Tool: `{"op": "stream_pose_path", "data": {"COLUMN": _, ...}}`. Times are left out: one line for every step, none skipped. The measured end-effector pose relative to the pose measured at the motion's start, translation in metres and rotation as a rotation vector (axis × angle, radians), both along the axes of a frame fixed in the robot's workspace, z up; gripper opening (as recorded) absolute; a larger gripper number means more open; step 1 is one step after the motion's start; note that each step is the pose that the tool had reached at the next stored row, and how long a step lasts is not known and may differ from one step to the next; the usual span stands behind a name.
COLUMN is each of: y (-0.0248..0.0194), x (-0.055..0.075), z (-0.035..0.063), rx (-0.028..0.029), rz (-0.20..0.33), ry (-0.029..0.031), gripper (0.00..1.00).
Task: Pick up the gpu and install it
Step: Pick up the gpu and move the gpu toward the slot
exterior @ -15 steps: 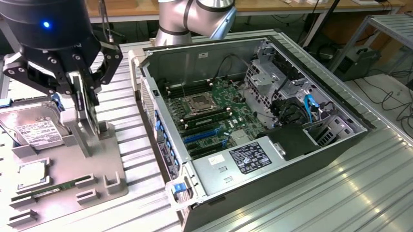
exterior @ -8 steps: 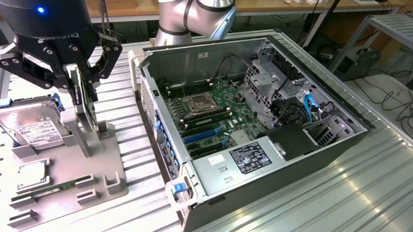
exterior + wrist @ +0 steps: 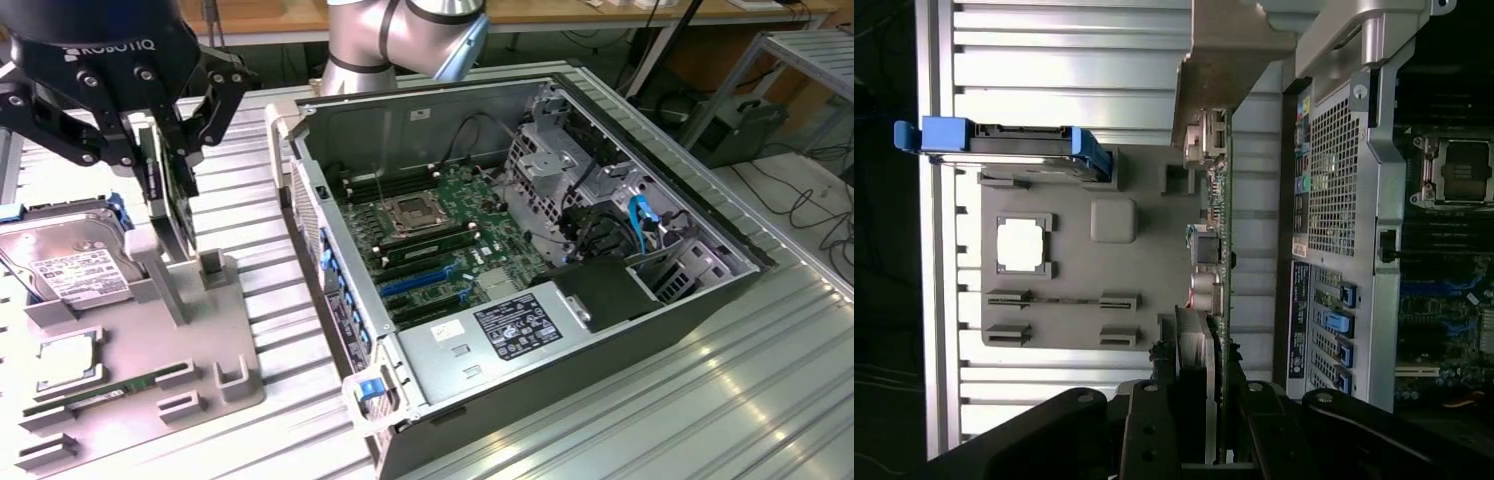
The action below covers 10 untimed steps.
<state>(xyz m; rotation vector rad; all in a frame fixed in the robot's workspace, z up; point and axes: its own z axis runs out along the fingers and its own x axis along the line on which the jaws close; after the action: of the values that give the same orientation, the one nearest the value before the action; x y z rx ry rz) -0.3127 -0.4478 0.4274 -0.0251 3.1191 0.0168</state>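
Between the fingers of the gripper: the gpu, standing on edge, upper edge clamped. Jaws are part-closed, pinching the thin card from both faces. The card hangs straight down from the gripper, its lower end in the air, well clear of the grey holder tray. Below the gripper on that tray are the hard drive and, farther off, the memory stick. The open PC case lies on the worktop, beside the tray and apart from the gripper, motherboard exposed.
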Motion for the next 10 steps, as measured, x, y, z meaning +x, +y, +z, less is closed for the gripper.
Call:
{"op": "stream_pose_path", "data": {"y": 0.0000, "x": 0.0000, "z": 0.0000, "rx": 0.0000, "rz": 0.000, "ry": 0.0000, "gripper": 0.28}}
{"op": "stream_pose_path", "data": {"y": 0.0000, "x": 0.0000, "z": 0.0001, "rx": -0.0001, "rz": 0.000, "ry": 0.0001, "gripper": 0.28}}
{"op": "stream_pose_path", "data": {"y": 0.0000, "x": 0.0000, "z": 0.0001, "rx": -0.0001, "rz": 0.000, "ry": 0.0002, "gripper": 0.28}}
{"op": "stream_pose_path", "data": {"y": 0.0000, "x": 0.0000, "z": 0.0001, "rx": -0.0001, "rz": 0.000, "ry": 0.0002, "gripper": 0.28}}
{"op": "stream_pose_path", "data": {"y": 0.0001, "x": 0.0003, "z": 0.0002, "rx": -0.0002, "rz": 0.000, "ry": 0.0003, "gripper": 0.28}}
{"op": "stream_pose_path", "data": {"y": 0.0001, "x": 0.0010, "z": 0.0003, "rx": -0.0003, "rz": 0.000, "ry": 0.0004, "gripper": 0.28}}
{"op": "stream_pose_path", "data": {"y": 0.0000, "x": 0.0020, "z": 0.0002, "rx": -0.0002, "rz": 0.000, "ry": 0.0003, "gripper": 0.28}}
{"op": "stream_pose_path", "data": {"y": 0.0000, "x": 0.0029, "z": 0.0001, "rx": -0.0002, "rz": 0.000, "ry": 0.0002, "gripper": 0.28}}
{"op": "stream_pose_path", "data": {"y": 0.0000, "x": 0.0041, "z": 0.0002, "rx": -0.0002, "rz": 0.000, "ry": 0.0003, "gripper": 0.28}}
{"op": "stream_pose_path", "data": {"y": 0.0000, "x": 0.0052, "z": 0.0002, "rx": -0.0002, "rz": 0.000, "ry": 0.0003, "gripper": 0.28}}
